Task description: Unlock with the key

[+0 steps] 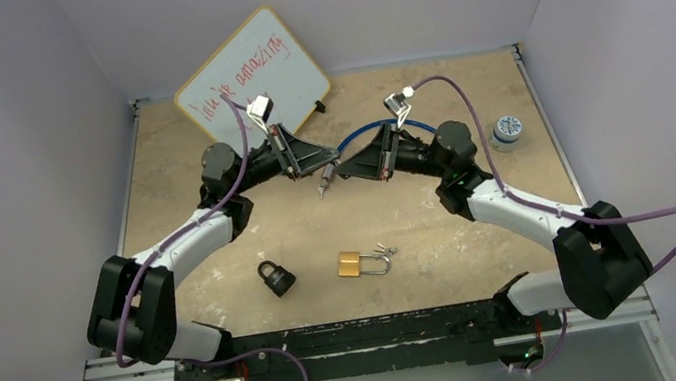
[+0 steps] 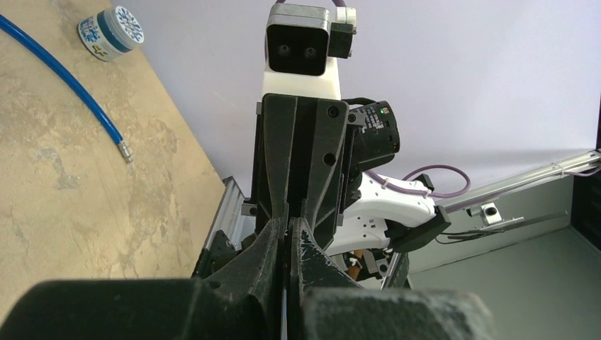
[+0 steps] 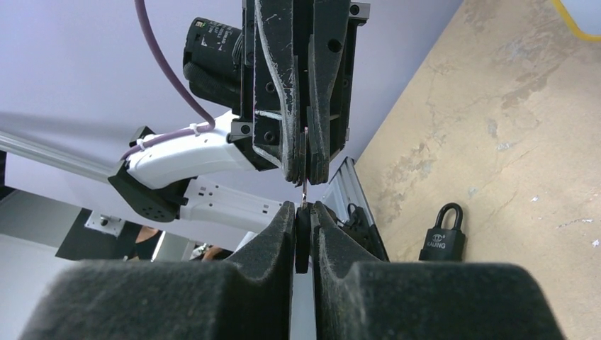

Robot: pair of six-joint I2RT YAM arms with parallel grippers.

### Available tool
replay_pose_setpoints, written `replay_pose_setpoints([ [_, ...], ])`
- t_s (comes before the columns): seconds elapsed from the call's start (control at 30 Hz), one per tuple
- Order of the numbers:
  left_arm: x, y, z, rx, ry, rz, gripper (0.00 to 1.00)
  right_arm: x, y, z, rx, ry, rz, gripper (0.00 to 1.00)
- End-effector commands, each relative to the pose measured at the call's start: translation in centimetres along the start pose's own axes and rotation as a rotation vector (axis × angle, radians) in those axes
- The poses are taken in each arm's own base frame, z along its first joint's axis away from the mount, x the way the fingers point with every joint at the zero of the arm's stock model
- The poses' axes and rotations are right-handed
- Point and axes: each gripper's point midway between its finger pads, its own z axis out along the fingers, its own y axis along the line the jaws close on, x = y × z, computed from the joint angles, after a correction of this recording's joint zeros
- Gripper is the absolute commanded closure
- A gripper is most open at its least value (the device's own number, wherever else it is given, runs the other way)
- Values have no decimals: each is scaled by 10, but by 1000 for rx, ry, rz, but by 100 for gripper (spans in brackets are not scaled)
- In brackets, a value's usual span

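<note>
**Grippers pinched tip to tip on a key**

Left gripper point(image 3: 303, 170) and right gripper point(image 3: 303, 211) meet above mid-table, each squeezed almost shut on the thin key point(image 3: 303, 190) between them. Nearer, on the table point(image 1: 208, 159), the black padlock point(image 1: 276, 279) lies left of the brass padlock point(image 1: 350, 265). A whiteboard point(image 1: 279, 58) leans at the back, left of centre.

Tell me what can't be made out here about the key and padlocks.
Right wrist: thin metal piece between both shut jaws, mostly hidden by them; key or not, unclear.
Top external: brass padlock, locked or open, too small.
Left wrist: black padlock outside the frame.
</note>
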Motion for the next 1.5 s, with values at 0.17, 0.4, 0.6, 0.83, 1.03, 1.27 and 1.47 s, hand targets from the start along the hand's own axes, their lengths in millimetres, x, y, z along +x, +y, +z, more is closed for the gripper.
replay_pose_setpoints([
  [0.17,-15,-15,3,29,-59,53,100,6,19,-5,-68,45,-103,100],
  [0.4,-31,31,-16,-301,-173,88,30,13,-13,-11,58,54,-225,100],
  [0.6,-13,51,-30,-415,-100,105,22,16,-17,-10,54,80,-226,100],
  [0.83,-4,120,-131,-1090,-226,39,17,17,-42,-10,158,107,-228,100],
  [1.03,55,150,-241,-1644,-201,-148,16,25,-67,-14,242,140,-206,100],
  [1.27,109,176,-248,-1592,-53,-241,12,33,-85,-15,277,166,-162,100],
  [1.47,131,197,-239,-1541,1,-304,8,38,-91,-17,287,180,-156,100],
])
